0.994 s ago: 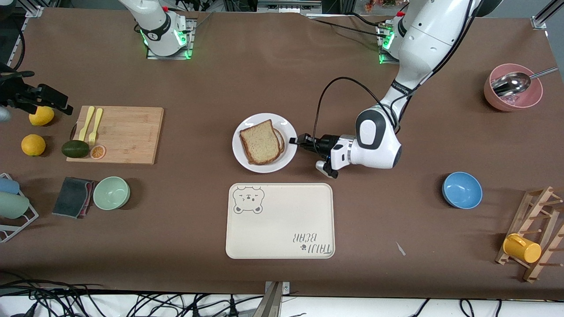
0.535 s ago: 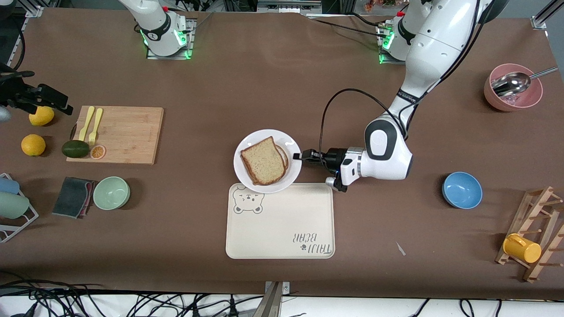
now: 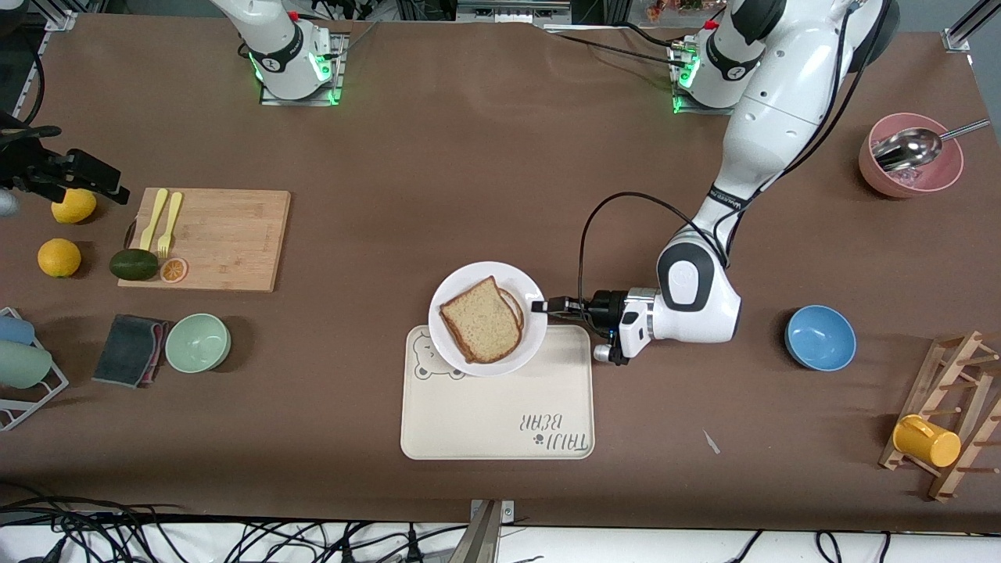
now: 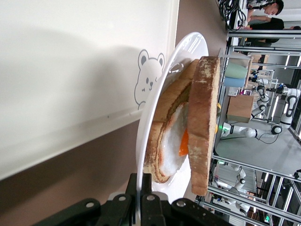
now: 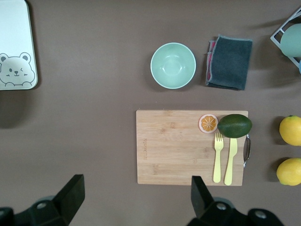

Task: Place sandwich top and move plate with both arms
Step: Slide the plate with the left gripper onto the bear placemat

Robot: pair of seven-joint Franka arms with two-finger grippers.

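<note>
Left gripper (image 3: 541,306) pinching plate (image 3: 525,283) rim at frame centre, sandwich top (image 3: 481,319) loose (slide risk); right gripper (image 5: 134,197) spread, waiting.

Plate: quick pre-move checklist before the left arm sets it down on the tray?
1. Left pincer shut on the rim of the small round glossy white plate: ok.
2. Pale tan speckled top bread slice sits on the sandwich: ok.
3. Plate over the cream rectangular bear-print tray: not ok, only partly over its bear corner.
4. Plate level: cannot tell.
5. Right pincer open, over the wooden cutting board, not on the plate: not ok for a two-arm move.
</note>
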